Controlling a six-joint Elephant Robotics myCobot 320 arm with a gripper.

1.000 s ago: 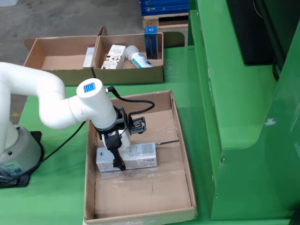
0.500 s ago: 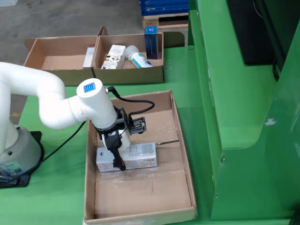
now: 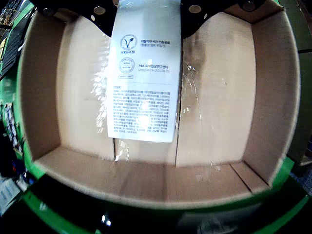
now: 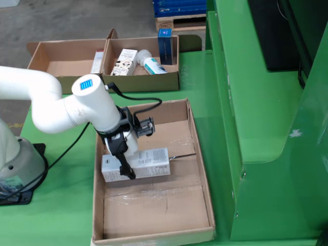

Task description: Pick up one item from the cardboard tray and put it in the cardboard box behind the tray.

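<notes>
Lifted and shifted left since a moment ago in the fixed view: white arm (image 4: 46, 100), gripper (image 4: 123, 164) and white carton (image 4: 138, 165), jaws pinching it above the cardboard tray (image 4: 202, 169). Behind, cardboard box (image 4: 66, 66) holding cartons and a tube (image 4: 151, 64).

Standing view: looking down at a slant from high in front of the green desk (image 4: 66, 215), facing toward the far floor, taking in the arm, the cardboard tray (image 4: 197, 154) and the cardboard box (image 4: 77, 79) behind it.
Riding view: sitting on the tool (image 3: 146, 9), looking steeply down into the tray (image 3: 44, 97) from very near, its walls filling the frame.
Shared: both are showing the tray's floor and the white carton (image 4: 148, 164) (image 3: 144, 73).
</notes>
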